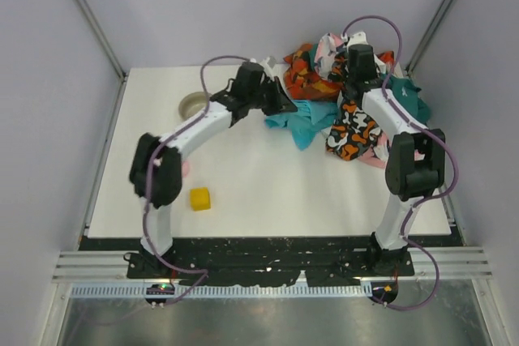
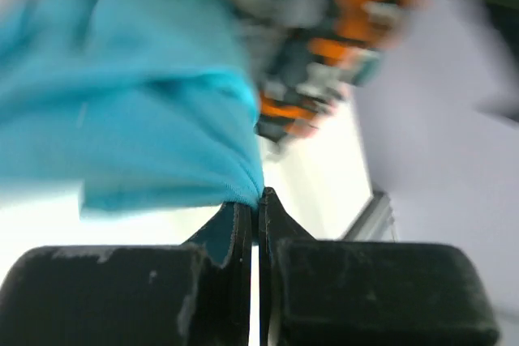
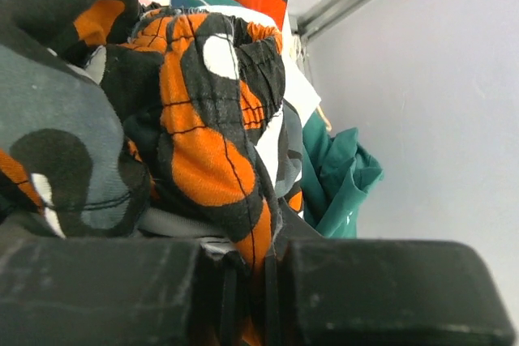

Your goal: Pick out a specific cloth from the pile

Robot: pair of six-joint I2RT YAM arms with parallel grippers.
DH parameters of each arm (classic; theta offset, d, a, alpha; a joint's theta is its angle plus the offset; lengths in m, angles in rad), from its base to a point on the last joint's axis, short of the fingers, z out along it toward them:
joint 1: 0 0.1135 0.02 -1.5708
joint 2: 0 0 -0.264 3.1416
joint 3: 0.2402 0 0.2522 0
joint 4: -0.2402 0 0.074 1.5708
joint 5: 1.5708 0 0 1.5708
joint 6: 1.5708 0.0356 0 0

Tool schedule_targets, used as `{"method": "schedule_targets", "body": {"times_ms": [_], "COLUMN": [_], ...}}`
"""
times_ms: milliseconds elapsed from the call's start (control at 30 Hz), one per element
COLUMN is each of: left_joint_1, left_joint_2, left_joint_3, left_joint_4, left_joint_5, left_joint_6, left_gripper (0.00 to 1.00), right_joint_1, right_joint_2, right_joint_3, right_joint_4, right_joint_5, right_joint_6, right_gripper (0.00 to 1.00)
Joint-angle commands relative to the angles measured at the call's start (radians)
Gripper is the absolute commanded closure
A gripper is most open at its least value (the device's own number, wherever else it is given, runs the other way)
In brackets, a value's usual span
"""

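The turquoise-blue cloth [image 1: 308, 119] lies spread on the white table at the near-left edge of the pile [image 1: 320, 62]. My left gripper [image 1: 285, 104] is at the cloth's left edge. In the left wrist view the jaws [image 2: 259, 198] are shut on a pinched fold of the cloth [image 2: 122, 103]. My right gripper [image 1: 354, 93] is over the pile, shut on the black cloth with orange and white blotches [image 1: 354, 131], which hangs down from it. The right wrist view shows that blotched cloth [image 3: 203, 135] bunched between the closed jaws [image 3: 268, 261].
A dark teal cloth [image 1: 411, 99] lies at the pile's right side, next to the wall [image 3: 340, 176]. A small pale bowl [image 1: 193, 106] sits at the back left of the table. A yellow block [image 1: 199, 198] rests near the left arm. Walls close in on three sides.
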Motion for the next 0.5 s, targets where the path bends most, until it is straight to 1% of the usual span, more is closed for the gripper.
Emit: {"method": "schedule_targets", "body": {"times_ms": [0,100,200,333,467], "left_joint_1": [-0.038,-0.067,-0.118,-0.178,-0.21], "left_joint_2": [-0.497,-0.677,-0.807,-0.921,-0.984], "left_joint_3": [-0.101,-0.126,-0.125,-0.106,-0.117], "left_joint_4": [-0.001,-0.087,-0.157,-0.233,-0.263], "left_joint_5": [0.05,0.05,0.01,-0.019,-0.042], "left_joint_6": [0.243,0.313,0.389,0.447,0.452], "left_gripper": [1.0,1.0,1.0,1.0,1.0], "right_joint_1": [-0.006,-0.006,-0.006,-0.006,-0.006], "right_joint_2": [0.108,0.169,0.199,0.191,0.139], "right_joint_3": [0.063,0.092,0.098,0.072,0.023], "right_joint_4": [-0.073,-0.128,-0.174,-0.217,-0.209], "right_joint_5": [0.143,0.169,0.163,0.127,0.093], "right_joint_6": [0.125,0.189,0.248,0.312,0.332], "right_gripper": [0.95,0.95,0.95,0.95,0.94]}}
